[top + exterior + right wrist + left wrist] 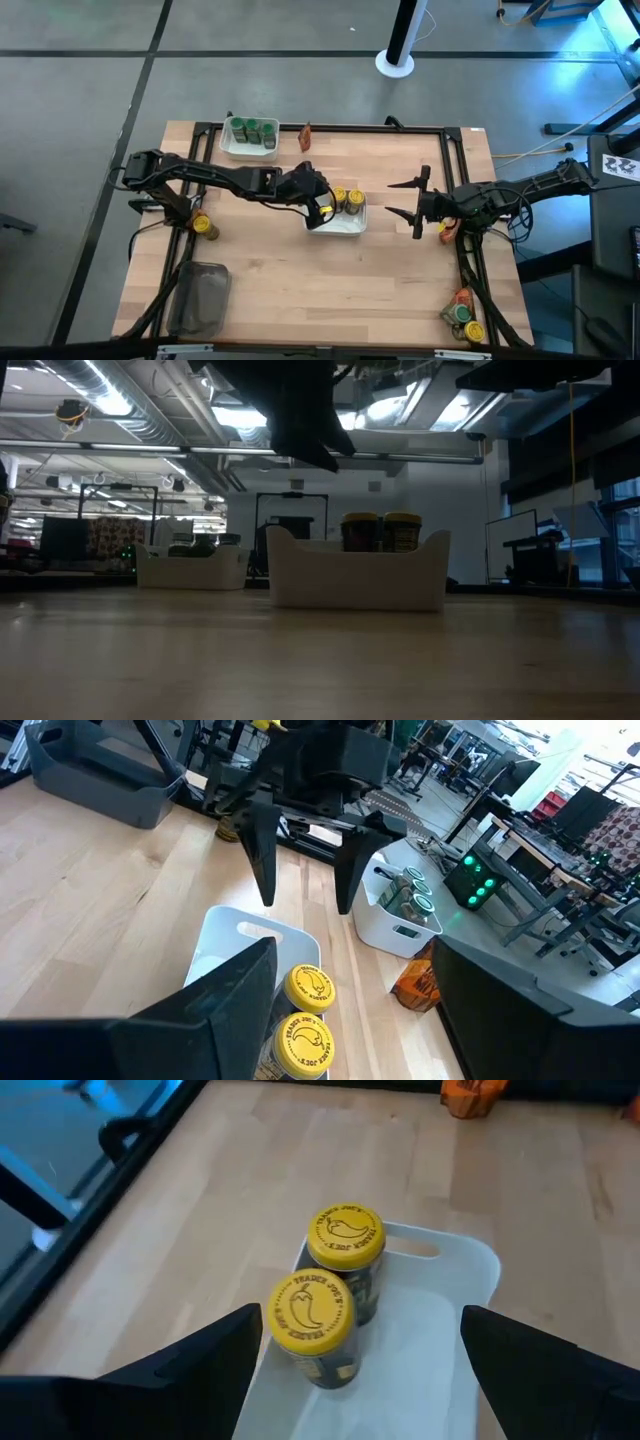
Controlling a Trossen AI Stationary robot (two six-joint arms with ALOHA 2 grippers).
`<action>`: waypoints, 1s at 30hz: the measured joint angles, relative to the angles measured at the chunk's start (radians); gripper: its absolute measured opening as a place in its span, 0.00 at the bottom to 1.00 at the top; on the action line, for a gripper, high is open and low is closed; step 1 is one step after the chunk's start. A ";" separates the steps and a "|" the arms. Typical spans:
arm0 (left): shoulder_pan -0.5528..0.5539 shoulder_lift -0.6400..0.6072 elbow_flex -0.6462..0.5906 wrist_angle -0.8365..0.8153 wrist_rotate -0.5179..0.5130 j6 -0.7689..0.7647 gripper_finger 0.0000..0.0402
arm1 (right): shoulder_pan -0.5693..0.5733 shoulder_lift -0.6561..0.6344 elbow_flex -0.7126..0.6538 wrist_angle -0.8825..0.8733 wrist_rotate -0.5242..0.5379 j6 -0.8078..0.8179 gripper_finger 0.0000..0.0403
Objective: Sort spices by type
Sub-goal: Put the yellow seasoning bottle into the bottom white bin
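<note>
Pale wooden planks make up the table [300, 270] I work at, edged by a dark frame, with grey floor all round. My left gripper [322, 207] hangs over the white tray [338, 227] near the middle, fingers spread wide with nothing between them. That tray holds two yellow-lidded jars [326, 1305]: small round pots side by side and touching, each lid printed with a chilli outline and a ring of lettering, with dark contents behind a label.

My right gripper [408, 199] waits off to the right of that tray, also spread open and empty.

From above I see what my wrists miss: a second white tray [248, 149] at the far edge holding green-lidded jars [252, 128], a red-orange packet [306, 135] standing just beside it, one yellow-lidded jar [205, 226] at the left edge under my left arm, a clear grey tub [200, 298] at the near left corner, and a small cluster of spices [464, 318] at the near right corner, among them a yellow lid and a red-orange packet.

My right wrist view looks back at my left fingers [263, 855], two dark prongs pointing down above the tray's handle slot. The table-level view shows only the two jars' tops peeking over the tray wall [357, 575], with the other tray farther behind.
</note>
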 joint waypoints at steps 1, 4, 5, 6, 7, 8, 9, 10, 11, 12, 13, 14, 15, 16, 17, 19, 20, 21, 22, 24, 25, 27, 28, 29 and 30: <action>0.000 -0.008 0.000 -0.016 0.001 0.011 0.83 | 0.000 0.000 0.000 0.000 0.000 0.000 0.66; -0.004 -0.038 0.000 -0.030 0.002 0.018 0.83 | 0.000 0.000 0.000 -0.001 0.000 0.001 0.66; -0.007 -0.049 0.000 -0.039 0.002 0.018 0.83 | 0.000 0.000 0.000 -0.003 0.000 0.001 0.66; -0.012 -0.060 0.000 -0.040 0.002 0.018 0.83 | 0.000 0.000 0.000 -0.003 0.000 0.001 0.66; -0.018 -0.069 0.000 -0.044 0.002 0.018 0.83 | 0.000 0.000 0.000 -0.004 0.000 0.001 0.66; -0.026 -0.079 0.000 -0.060 0.003 0.022 0.83 | 0.000 0.000 0.000 -0.004 0.000 0.001 0.66; -0.033 -0.089 0.000 -0.078 0.003 0.028 0.83 | 0.000 0.000 0.000 -0.003 0.000 0.001 0.66; -0.040 -0.100 0.000 -0.090 0.003 0.033 0.83 | 0.000 0.000 0.000 -0.004 0.000 0.001 0.66; -0.046 -0.111 0.000 -0.106 0.003 0.032 0.83 | 0.000 0.000 0.000 -0.004 0.000 0.001 0.66; -0.052 -0.120 0.000 -0.125 0.004 0.017 0.83 | 0.000 0.000 0.000 -0.003 0.000 0.001 0.66; -0.056 -0.129 0.000 -0.143 0.004 -0.002 0.83 | 0.000 0.000 0.000 -0.003 0.000 0.001 0.66; -0.058 -0.137 0.000 -0.170 0.005 -0.023 0.83 | 0.000 0.000 0.000 -0.003 0.000 0.001 0.66; -0.060 -0.142 0.000 -0.203 0.005 -0.046 0.83 | 0.000 0.000 0.000 -0.003 0.000 0.001 0.66; -0.060 -0.152 0.000 -0.236 0.005 -0.073 0.83 | 0.000 0.000 0.000 -0.002 0.000 0.002 0.66; -0.060 -0.160 0.000 -0.272 0.005 -0.097 0.83 | 0.000 0.000 0.000 -0.002 0.000 0.002 0.66; -0.059 -0.180 0.000 -0.345 0.004 -0.144 0.83 | 0.000 0.000 0.000 -0.001 0.000 0.002 0.66; -0.059 -0.189 0.000 -0.381 0.004 -0.166 0.83 | 0.000 0.000 0.000 -0.002 0.000 0.002 0.66; -0.059 -0.197 0.000 -0.418 0.004 -0.188 0.83 | 0.000 0.000 0.000 -0.002 0.000 0.002 0.66; -0.060 -0.203 0.000 -0.460 0.004 -0.204 0.83 | 0.000 0.000 0.000 -0.001 0.000 0.002 0.66; -0.060 -0.217 0.000 -0.540 0.002 -0.249 0.83 | 0.000 0.000 0.000 -0.001 0.000 0.002 0.66; -0.060 -0.220 0.000 -0.581 -0.001 -0.269 0.83 | 0.000 0.000 0.000 -0.001 0.000 0.002 0.66; -0.060 -0.231 0.000 -0.670 -0.001 -0.316 0.83 | 0.000 0.000 0.000 -0.001 0.000 0.002 0.66; -0.060 -0.232 0.000 -0.717 -0.002 -0.344 0.83 | 0.000 0.000 0.000 -0.002 0.000 0.002 0.66; -0.059 -0.233 0.000 -0.766 0.001 -0.373 0.83 | 0.000 0.000 0.000 -0.001 0.000 0.002 0.66; -0.059 -0.233 0.000 -0.814 0.007 -0.402 0.83 | 0.000 0.000 0.000 -0.001 0.000 0.002 0.66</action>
